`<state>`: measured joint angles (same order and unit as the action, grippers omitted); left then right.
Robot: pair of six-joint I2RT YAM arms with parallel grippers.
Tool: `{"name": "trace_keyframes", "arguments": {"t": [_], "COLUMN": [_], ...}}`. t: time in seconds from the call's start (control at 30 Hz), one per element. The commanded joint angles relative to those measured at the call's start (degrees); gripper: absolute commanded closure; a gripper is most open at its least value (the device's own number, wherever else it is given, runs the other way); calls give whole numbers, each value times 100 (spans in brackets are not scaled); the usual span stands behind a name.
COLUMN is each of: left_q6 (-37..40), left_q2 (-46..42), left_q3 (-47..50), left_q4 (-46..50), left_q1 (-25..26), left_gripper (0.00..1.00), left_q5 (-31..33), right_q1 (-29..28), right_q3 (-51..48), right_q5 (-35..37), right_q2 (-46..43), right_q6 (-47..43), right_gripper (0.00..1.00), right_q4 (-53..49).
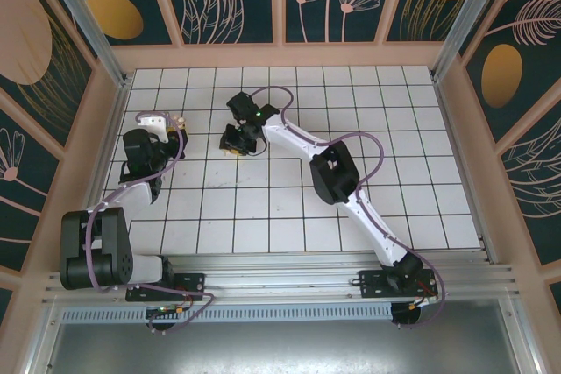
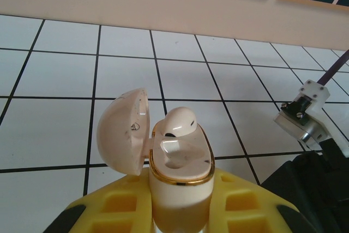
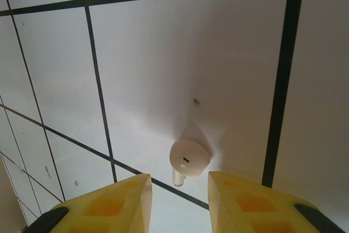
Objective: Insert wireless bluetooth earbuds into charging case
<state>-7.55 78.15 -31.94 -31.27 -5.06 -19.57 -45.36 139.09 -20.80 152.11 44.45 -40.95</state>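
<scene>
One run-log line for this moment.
left gripper: shut on open charging case | seated earbud: beige, in one slot, other slot empty | right gripper: open over loose earbud on tile

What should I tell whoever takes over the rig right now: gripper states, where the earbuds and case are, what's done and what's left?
Left gripper: jaws shut on the beige charging case, lid hinged open.
Right gripper: jaws open, poised over the loose beige earbud lying on the white tiled table; not gripping it.
Done: the seated beige earbud sits in the case's far slot.
Left: the near slot is empty; the likely next step is to grasp the loose bud and seat it there.
</scene>
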Motion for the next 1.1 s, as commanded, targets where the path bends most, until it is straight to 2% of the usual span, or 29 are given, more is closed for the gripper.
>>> {"name": "trace_keyframes", "arguments": {"t": [0.0,0.33,0.73,0.87,1.07], "left_q6": [105,105,236,318,410], "left_q2": [-137,-166,-213,-220,-239], "left_q3": [-153,-128,-187,-189,-200], "left_q4": [-64,-112,-3,83,155], "left_q1": [-30,-32,-30,-29,-24], "left_gripper": [88,89,89,90,90], "left_q5": [-191,-308,-319,-332,-345], "right_q1": [28,36,35,36,36], "right_q3": [198,303,436,437,427], "right_q5": [111,141,621,882,1137], "right_q2": [139,366,582,538,334], "right_q6": [6,27,-168,-359,-525], "right_gripper": [67,67,68,73,75], "right_q4": [41,131,-106,-362,-380]}}
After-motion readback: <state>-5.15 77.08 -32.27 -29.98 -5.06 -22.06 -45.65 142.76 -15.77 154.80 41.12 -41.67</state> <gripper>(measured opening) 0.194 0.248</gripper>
